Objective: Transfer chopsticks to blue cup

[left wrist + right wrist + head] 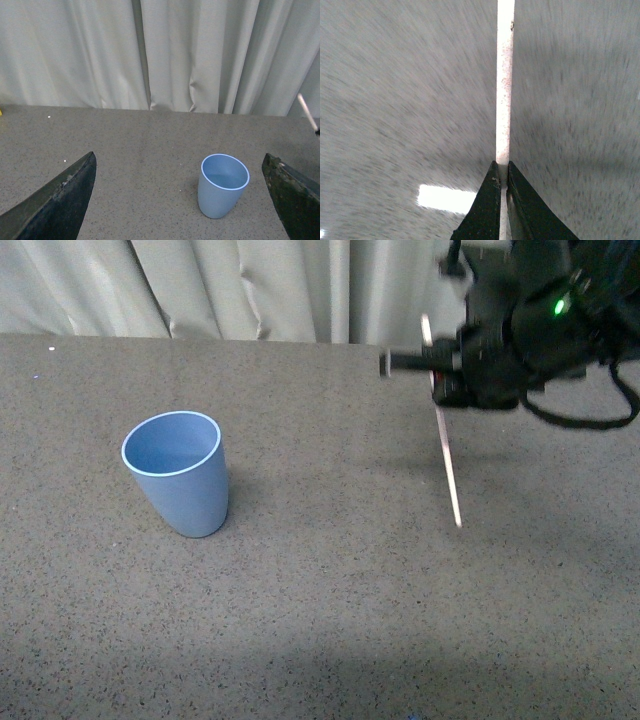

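Observation:
The blue cup (179,473) stands upright on the grey speckled table, left of centre in the front view; it also shows in the left wrist view (223,185). My right gripper (437,365) is raised at the upper right, shut on the chopsticks (447,452), a thin cream-white stick hanging almost upright above the table, well right of the cup. In the right wrist view my right gripper (502,172) pinches the stick (504,85) between its black jaws. The stick's top end shows in the left wrist view (306,112). My left gripper (187,197) is open and empty, with the cup between and beyond its jaws.
The grey table (320,620) ends at a back edge under pale curtains (250,285). A black cable (585,415) loops below the right arm. The right wrist view is motion-blurred, with a bright patch (447,198) on the table.

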Motion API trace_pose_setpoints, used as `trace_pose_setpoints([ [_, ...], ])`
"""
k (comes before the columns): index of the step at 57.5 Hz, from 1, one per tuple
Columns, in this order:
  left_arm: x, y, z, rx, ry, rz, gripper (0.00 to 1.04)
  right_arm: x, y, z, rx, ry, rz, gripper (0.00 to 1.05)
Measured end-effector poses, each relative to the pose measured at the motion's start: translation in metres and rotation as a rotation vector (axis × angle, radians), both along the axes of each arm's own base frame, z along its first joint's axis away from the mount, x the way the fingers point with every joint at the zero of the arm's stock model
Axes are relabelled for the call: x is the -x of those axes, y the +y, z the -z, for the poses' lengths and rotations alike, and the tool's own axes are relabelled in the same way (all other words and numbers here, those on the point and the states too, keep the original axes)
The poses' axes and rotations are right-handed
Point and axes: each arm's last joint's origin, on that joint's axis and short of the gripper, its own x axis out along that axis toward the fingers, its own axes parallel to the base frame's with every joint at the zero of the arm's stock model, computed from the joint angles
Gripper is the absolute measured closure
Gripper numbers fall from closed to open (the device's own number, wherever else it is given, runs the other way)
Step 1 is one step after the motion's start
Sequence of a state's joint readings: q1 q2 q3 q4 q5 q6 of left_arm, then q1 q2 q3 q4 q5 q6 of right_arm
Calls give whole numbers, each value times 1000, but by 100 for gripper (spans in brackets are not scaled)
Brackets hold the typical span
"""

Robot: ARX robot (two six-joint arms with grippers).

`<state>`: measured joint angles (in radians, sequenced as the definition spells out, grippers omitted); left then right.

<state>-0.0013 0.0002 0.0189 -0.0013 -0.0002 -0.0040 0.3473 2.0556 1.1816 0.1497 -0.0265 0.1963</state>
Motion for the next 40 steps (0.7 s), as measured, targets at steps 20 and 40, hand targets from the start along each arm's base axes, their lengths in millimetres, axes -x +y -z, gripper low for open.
trace_pose_setpoints([
  [20,0,0,0,0,0,0,7,34,68,-69,-318,-445,-404,104],
  [40,0,0,0,0,0,0,7,45,128,-44,-412,-441,-552,104],
])
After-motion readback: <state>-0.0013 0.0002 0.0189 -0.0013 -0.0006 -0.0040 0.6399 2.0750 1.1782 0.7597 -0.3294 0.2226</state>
